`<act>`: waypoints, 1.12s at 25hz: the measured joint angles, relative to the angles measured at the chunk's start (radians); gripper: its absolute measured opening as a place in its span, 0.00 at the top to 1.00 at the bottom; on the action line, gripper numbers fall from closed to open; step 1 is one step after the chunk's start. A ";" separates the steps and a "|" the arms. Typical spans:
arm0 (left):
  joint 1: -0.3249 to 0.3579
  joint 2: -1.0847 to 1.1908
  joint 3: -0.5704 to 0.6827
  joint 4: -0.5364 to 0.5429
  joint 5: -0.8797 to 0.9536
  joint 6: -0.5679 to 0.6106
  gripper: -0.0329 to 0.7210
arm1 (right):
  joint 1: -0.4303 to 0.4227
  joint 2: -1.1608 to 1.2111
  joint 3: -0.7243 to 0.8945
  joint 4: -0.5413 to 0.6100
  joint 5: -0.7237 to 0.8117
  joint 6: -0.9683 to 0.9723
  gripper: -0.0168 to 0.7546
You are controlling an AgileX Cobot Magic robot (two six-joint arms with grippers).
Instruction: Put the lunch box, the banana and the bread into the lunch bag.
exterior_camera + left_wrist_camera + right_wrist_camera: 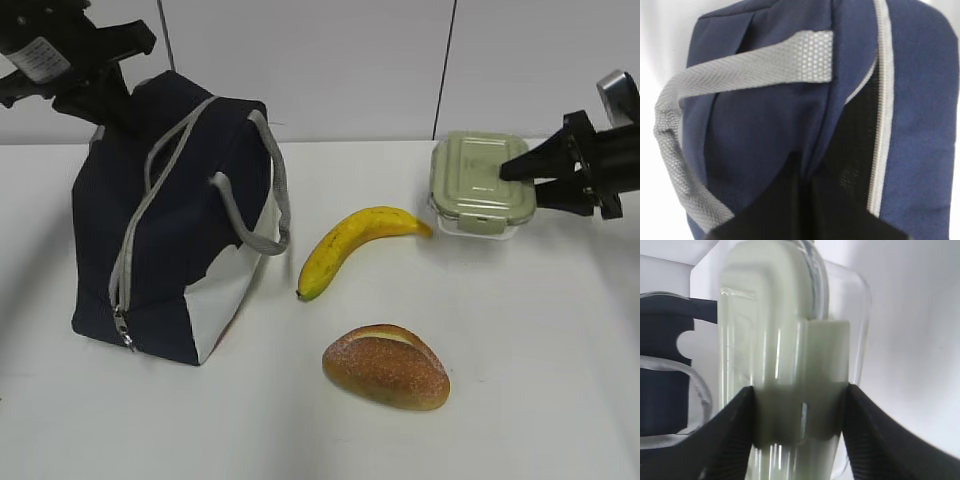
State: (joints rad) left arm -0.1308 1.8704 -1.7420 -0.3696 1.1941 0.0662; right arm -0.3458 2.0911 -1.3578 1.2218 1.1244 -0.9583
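The navy lunch bag stands at the left, its grey zipper partly undone. At the bag's top back corner my left gripper is shut, pinching the fabric beside the dark opening. In the left wrist view that gripper meets a fold of the lunch bag. The green-lidded lunch box is held up off the table at the back right, and my right gripper clasps its right end. One finger presses on its lid, seen close as the lunch box between the right gripper. The banana and bread lie untouched mid-table.
A grey webbing handle hangs over the bag's right side toward the banana. The white table runs on to the front and right of the bread. A pale wall stands behind the table.
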 joint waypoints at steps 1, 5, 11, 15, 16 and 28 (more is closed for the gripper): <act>0.000 0.000 0.000 -0.012 -0.003 0.000 0.96 | 0.012 -0.012 -0.011 -0.002 0.002 0.023 0.48; 0.000 0.000 0.000 -0.063 -0.012 0.000 0.96 | 0.077 -0.062 -0.076 -0.028 0.015 0.142 0.48; 0.000 0.002 0.000 -0.137 -0.013 0.000 0.96 | 0.232 -0.095 -0.240 -0.061 0.044 0.380 0.48; 0.000 0.002 0.000 -0.179 -0.013 0.000 0.96 | 0.346 -0.095 -0.341 -0.065 0.052 0.488 0.48; 0.000 0.002 0.000 -0.184 -0.013 0.000 0.96 | 0.375 -0.095 -0.358 -0.075 0.055 0.509 0.48; 0.000 0.002 0.000 -0.194 -0.004 0.000 0.96 | 0.560 -0.062 -0.394 -0.239 0.072 0.577 0.48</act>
State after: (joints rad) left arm -0.1308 1.8720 -1.7420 -0.5632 1.1897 0.0662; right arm 0.2139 2.0293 -1.7522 0.9830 1.1965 -0.3811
